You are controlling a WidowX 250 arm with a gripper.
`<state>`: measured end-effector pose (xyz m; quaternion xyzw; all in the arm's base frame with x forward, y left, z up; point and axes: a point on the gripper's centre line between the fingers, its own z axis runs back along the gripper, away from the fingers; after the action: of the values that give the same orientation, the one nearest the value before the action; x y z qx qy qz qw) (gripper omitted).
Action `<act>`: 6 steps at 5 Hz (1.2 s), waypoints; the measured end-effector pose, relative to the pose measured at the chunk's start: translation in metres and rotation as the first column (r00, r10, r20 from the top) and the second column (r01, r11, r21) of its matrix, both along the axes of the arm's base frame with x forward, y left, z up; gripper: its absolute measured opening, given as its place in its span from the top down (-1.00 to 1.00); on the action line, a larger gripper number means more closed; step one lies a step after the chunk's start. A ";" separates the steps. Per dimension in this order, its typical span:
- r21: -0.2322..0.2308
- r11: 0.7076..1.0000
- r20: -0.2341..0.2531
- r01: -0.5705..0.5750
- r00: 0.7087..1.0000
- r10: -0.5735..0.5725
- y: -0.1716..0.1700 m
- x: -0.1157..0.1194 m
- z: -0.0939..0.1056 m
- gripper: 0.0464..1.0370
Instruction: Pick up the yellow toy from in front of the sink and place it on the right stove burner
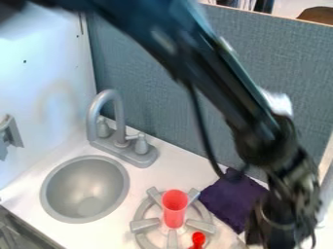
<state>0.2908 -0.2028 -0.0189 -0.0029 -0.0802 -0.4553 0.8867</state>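
We record bright lighting, with pale glare on the white panel [48, 63] up and left of the sink [84, 187], soft sheen inside the latter, and blur along the arm [201, 65] to its upper right.

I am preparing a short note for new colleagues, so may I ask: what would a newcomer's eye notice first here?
Probably the large dark robot arm, slanting from the top edge down to the lower right. Next, likely the bright red cup at the grey stove burner, with a smaller red object near it. The purple cloth beside the arm's lower end also stands out against the white counter.
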 end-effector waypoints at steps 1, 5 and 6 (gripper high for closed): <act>-0.120 0.982 0.057 -0.145 0.987 0.153 0.048 0.018 0.047 -0.95; 0.103 0.937 -0.044 -0.334 0.940 0.340 0.113 0.111 0.014 -0.95; 0.094 0.924 -0.087 -0.371 0.921 0.379 0.109 0.096 0.001 -0.95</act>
<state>0.3872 -0.0935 -0.0181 0.0226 -0.0158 -0.2792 0.9598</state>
